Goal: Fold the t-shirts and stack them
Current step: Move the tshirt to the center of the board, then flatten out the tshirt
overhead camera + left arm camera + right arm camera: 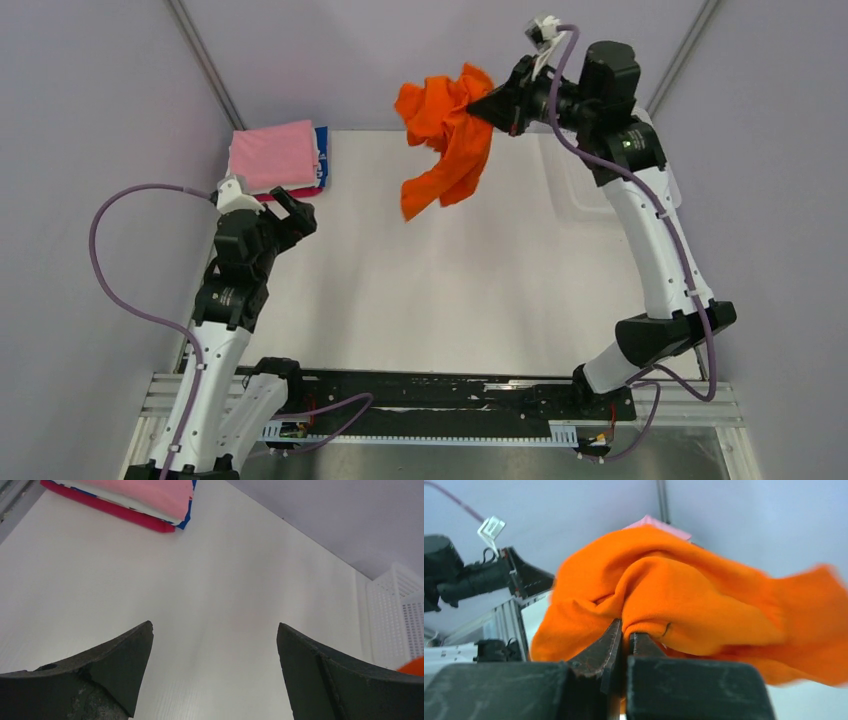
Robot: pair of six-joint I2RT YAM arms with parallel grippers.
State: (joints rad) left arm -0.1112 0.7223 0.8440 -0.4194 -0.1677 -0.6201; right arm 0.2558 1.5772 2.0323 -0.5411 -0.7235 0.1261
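Closest to the lens, the right gripper [624, 639] has its jaws shut tight on a fold of the orange t-shirt [704, 600], with the cloth bunched over and around the fingertips. We see the shirt held high in the air above the far part of the table [450, 300], crumpled at the top with one loose end hanging down; it appears clear of the surface. The folded stack [272, 158] of pink, blue, white and red shirts lies at the far left corner of the table, well apart from the hanging shirt. The left gripper [215, 635] hovers just in front of that stack, jaws spread wide and holding nothing. A white mesh basket [395, 610] stands at the far right edge.

We judge the step in hand to be the transfer of the orange shirt to the open table, ahead of folding. The next move calls for lowering the garment onto the bare centre and spreading it flat. We expect the left gripper to be needed on a second edge or corner, since a single pinch leaves the cloth bunched.
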